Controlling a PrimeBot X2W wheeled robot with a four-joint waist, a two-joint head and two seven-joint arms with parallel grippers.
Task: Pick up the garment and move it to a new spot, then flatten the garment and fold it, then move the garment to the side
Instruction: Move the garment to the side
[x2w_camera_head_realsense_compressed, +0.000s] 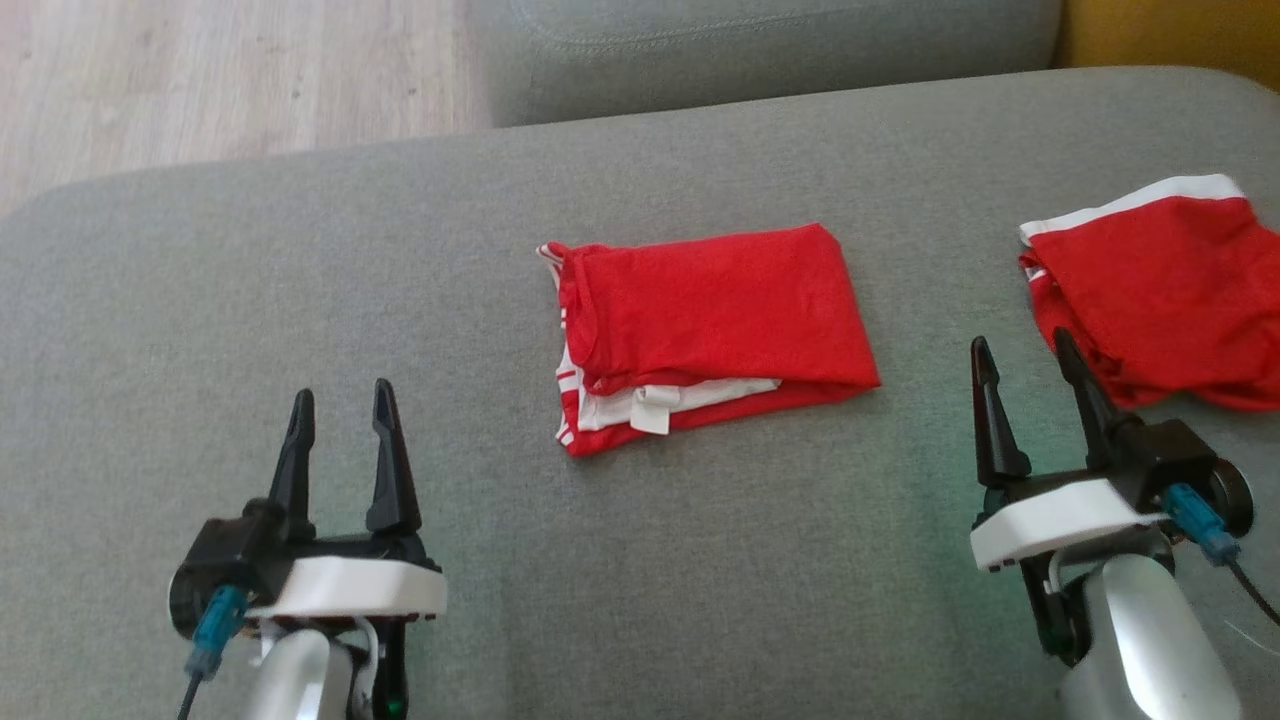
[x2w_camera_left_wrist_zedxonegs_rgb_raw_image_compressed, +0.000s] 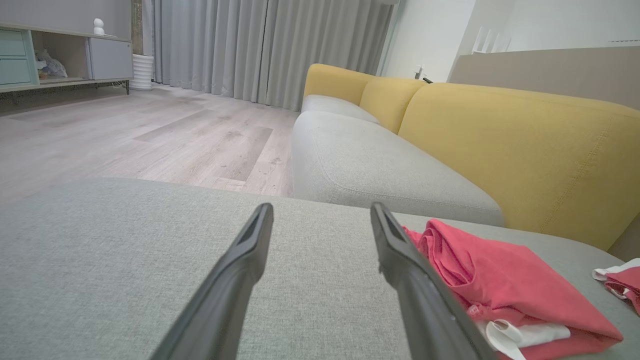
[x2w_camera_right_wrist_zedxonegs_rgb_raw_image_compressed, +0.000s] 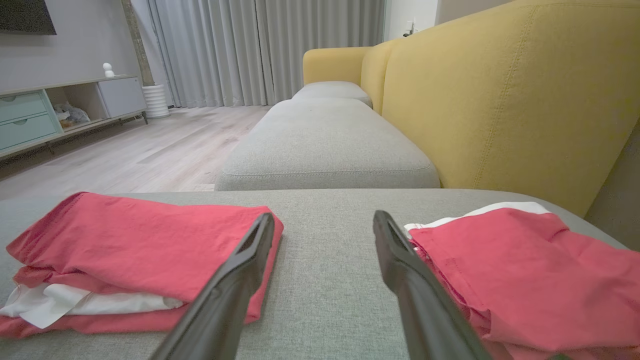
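A red garment (x2w_camera_head_realsense_compressed: 715, 325) with white trim lies folded in the middle of the grey cushion (x2w_camera_head_realsense_compressed: 300, 300); it also shows at the right of the left wrist view as the red garment (x2w_camera_left_wrist_zedxonegs_rgb_raw_image_compressed: 500, 280) and at the left of the right wrist view as the red garment (x2w_camera_right_wrist_zedxonegs_rgb_raw_image_compressed: 135, 245). My left gripper (x2w_camera_head_realsense_compressed: 342, 410) stands open at the lower left, well short of it, with nothing between its fingers. At the lower right my right gripper (x2w_camera_head_realsense_compressed: 1025, 365) is open and empty, between the folded garment and a second red piece.
A second red and white garment (x2w_camera_head_realsense_compressed: 1155, 290) lies folded at the cushion's right edge, close to my right fingertips. Behind are another grey seat cushion (x2w_camera_head_realsense_compressed: 760, 50), yellow backrests (x2w_camera_right_wrist_zedxonegs_rgb_raw_image_compressed: 500, 95), wooden floor (x2w_camera_head_realsense_compressed: 200, 80), and a low cabinet (x2w_camera_left_wrist_zedxonegs_rgb_raw_image_compressed: 60, 55) by grey curtains.
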